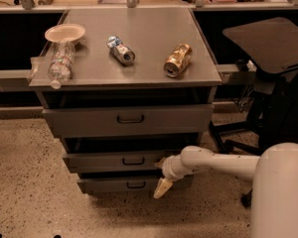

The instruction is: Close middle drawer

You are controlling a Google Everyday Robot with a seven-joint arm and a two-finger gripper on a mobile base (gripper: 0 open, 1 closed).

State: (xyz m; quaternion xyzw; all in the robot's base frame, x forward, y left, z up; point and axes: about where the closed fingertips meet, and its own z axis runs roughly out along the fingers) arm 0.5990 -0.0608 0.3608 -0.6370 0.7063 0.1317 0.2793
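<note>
The grey cabinet has three drawers. The middle drawer (114, 161) has a flat grey front with a small dark loop handle (133, 160), and it stands a little way out of the cabinet with a dark gap above it. My gripper (161, 175) is at the right end of that drawer's front, reaching in from the right on a white arm (218, 162). Its fingers are spread: one cream fingertip (162, 188) points down over the bottom drawer, and the other sits against the middle drawer's front. It holds nothing.
The top drawer (129, 119) also juts out slightly, and the bottom drawer (124, 184) sits below. On the cabinet top lie a clear plastic bottle (59, 63), a white bowl (64, 32), a blue-white can (121, 50) and a gold can (178, 60). A black office chair (268, 48) stands at the right.
</note>
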